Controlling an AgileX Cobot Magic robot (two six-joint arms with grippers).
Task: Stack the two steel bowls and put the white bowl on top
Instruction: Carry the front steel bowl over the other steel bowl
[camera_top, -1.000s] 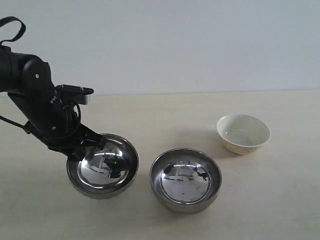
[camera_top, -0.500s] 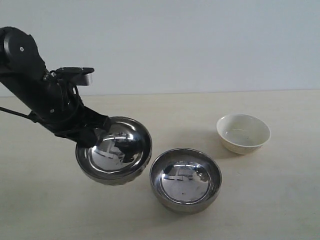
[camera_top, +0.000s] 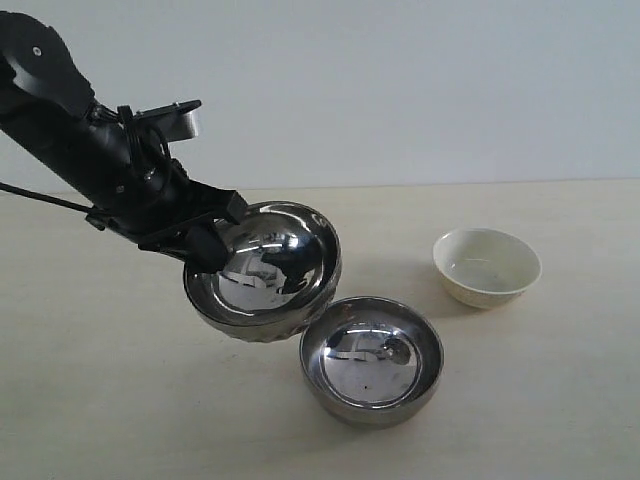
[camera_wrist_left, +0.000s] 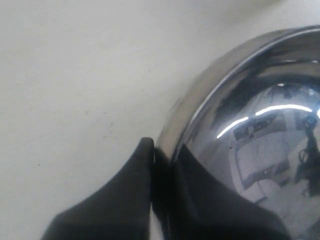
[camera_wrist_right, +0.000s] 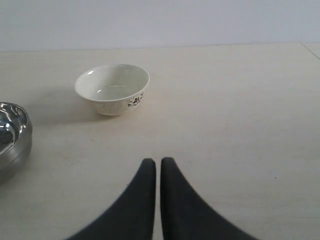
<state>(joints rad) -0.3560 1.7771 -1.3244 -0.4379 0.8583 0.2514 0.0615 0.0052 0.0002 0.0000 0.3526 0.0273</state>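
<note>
Left pincer (camera_top: 205, 252): I saw it closed tight on the left rim of the lifted steel bowl (camera_top: 270, 268). In the left wrist view, the left pincer (camera_wrist_left: 162, 150) had one black finger outside the wall of the bowl (camera_wrist_left: 260, 130) and one inside.
Lifted steel bowl: it hung clear of the desk (camera_top: 540, 400), left of centre, tilted with its open side facing up and to the left. In the exterior view its lower right edge overlapped the far left rim of the resting steel bowl (camera_top: 372, 360). I could not tell whether the two touched.
Resting steel bowl: it sat upright on the desk near the middle, on the near side. From the right wrist view I caught only one edge of it (camera_wrist_right: 12, 140).
White bowl (camera_top: 487, 266): it stood upright on the desk to the right and farther back, well apart from both steel bowls. The right wrist view (camera_wrist_right: 112, 89) showed a dark pattern on its outer wall.
Right pincer (camera_wrist_right: 158, 162): its jaws were closed to a thin slit and I saw nothing between them. It hovered over bare desk (camera_wrist_right: 240, 125), apart from the white bowl.
</note>
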